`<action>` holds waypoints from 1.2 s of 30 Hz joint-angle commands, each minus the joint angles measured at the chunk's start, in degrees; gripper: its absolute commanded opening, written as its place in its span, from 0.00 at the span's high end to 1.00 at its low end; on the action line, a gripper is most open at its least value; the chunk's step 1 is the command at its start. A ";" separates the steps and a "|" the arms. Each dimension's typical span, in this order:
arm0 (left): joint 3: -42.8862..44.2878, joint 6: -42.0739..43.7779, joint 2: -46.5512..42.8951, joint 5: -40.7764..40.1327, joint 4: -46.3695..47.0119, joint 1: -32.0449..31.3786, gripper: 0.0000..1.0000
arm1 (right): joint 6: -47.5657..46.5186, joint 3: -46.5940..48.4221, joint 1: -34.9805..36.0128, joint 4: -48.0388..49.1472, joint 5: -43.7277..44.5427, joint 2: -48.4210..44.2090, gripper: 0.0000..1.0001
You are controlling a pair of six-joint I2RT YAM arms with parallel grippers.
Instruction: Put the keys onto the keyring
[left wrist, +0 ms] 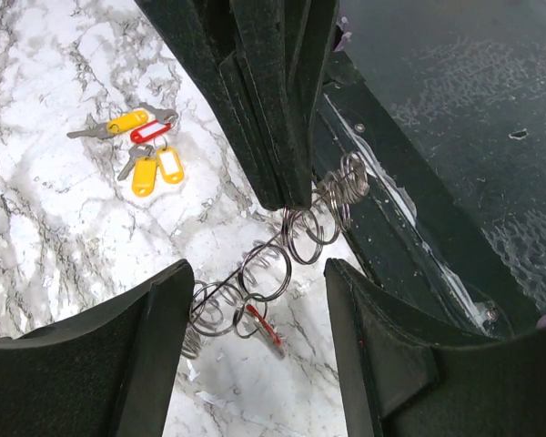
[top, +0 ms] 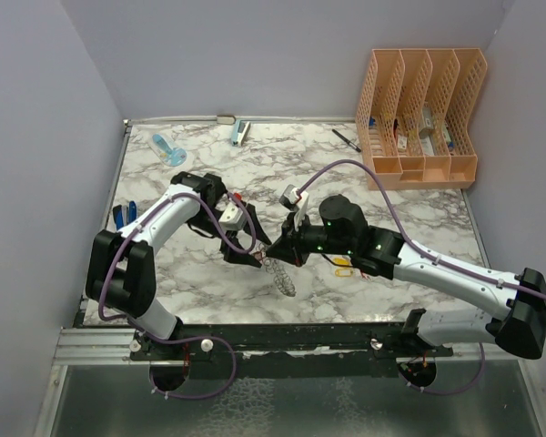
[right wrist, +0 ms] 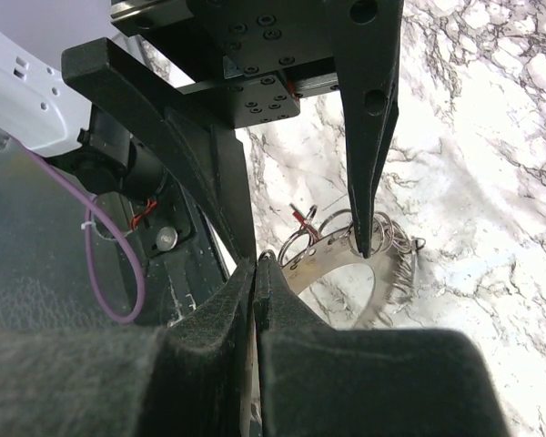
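Keyring (left wrist: 337, 191) is a loose wire coil strung out well above the desk (left wrist: 55, 237) near its front edge. Right fingers (left wrist: 278, 137) are closed on one loop partway along; left fingers (left wrist: 164, 300) are open, straddling the lower end and gripping nothing. One red-tagged key (left wrist: 266, 328) looks threaded on already. The other keys (left wrist: 146, 150) lie bunched on the desk, well apart. We judge the coil light, springy and slippery, so pinch a single loop. Keys are light and rigid; grab them by the plastic tag.

Walled lab bench with marble-print table (top: 209, 173) and file rack (top: 420, 114)
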 commanded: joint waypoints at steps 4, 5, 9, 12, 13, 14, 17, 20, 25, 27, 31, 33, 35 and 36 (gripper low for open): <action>0.80 -0.83 -3.82 -0.43 -0.48 -0.13 0.37 | 0.52 0.09 0.11 3.70 -0.29 -0.20 0.99; 0.58 -0.75 -3.99 -0.56 -0.50 -0.04 0.38 | 0.52 0.10 0.12 3.62 -0.28 -0.07 0.99; 0.62 -0.81 -4.36 -0.66 -0.48 -0.10 0.38 | 0.63 -0.07 0.12 3.99 -0.38 0.24 0.99; 1.28 -0.78 -3.86 -0.62 -0.43 -0.10 0.38 | 0.62 -0.25 0.12 4.31 -0.56 0.08 0.99; 1.58 -0.98 -3.71 -0.62 -0.51 -0.08 0.39 | 0.55 -0.25 0.12 4.31 -0.63 0.12 0.99; 1.83 -1.18 -3.51 -0.74 -0.56 -0.10 0.40 | 0.54 -0.25 0.12 4.21 -0.57 0.00 0.99; 2.58 -1.85 -3.42 -0.91 -0.57 -0.13 0.42 | 0.28 -0.54 0.12 4.14 -0.43 -0.19 0.99; 2.83 -2.31 -3.88 -0.81 -0.56 -0.08 0.44 | 0.09 -1.09 0.11 4.46 -0.13 -0.44 0.99; 3.11 -2.33 -3.08 0.22 -0.52 -0.08 0.47 | -0.25 -2.35 0.09 6.63 -0.29 -1.37 0.99; 3.42 -2.79 -2.37 0.81 -0.56 -0.15 0.48 | -0.42 -2.80 0.07 7.39 -0.21 -1.71 0.99; 3.40 -3.10 -1.98 1.39 -0.55 -0.56 0.48 | -0.41 -3.08 0.12 8.26 -0.21 -1.95 0.99; 3.17 -3.07 -2.15 1.32 -0.57 -1.12 0.48 | -0.41 -2.92 0.12 8.50 -0.21 -1.66 0.99; 2.98 -3.02 -2.17 1.22 -0.52 -1.61 0.48 | -0.41 -2.74 0.12 8.77 -0.34 -1.44 0.99; 2.80 -2.98 -2.04 1.08 -0.48 -1.80 0.48 | -0.40 -2.57 0.12 8.79 -0.42 -1.28 0.99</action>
